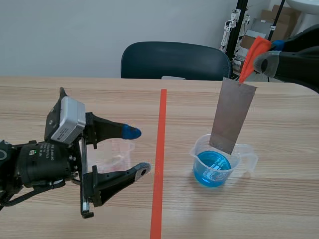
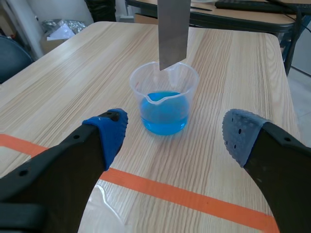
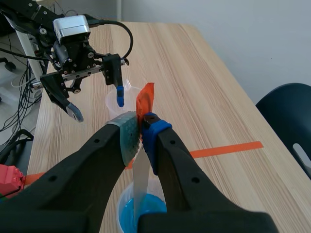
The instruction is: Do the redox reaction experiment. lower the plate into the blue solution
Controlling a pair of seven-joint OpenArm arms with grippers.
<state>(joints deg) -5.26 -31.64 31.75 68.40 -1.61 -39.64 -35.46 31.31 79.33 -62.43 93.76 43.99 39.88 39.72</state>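
Plain, lab-like office room: pale wood table, dark blue chair at its far edge, bare grey wall behind, cardboard boxes stacked beyond the table's far right corner.

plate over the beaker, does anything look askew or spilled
Nothing spilled: no blue liquid shows outside the beaker. The plate hangs slightly tilted from the right gripper. Its lower edge seems to sit over the beaker's opening, above the blue solution.
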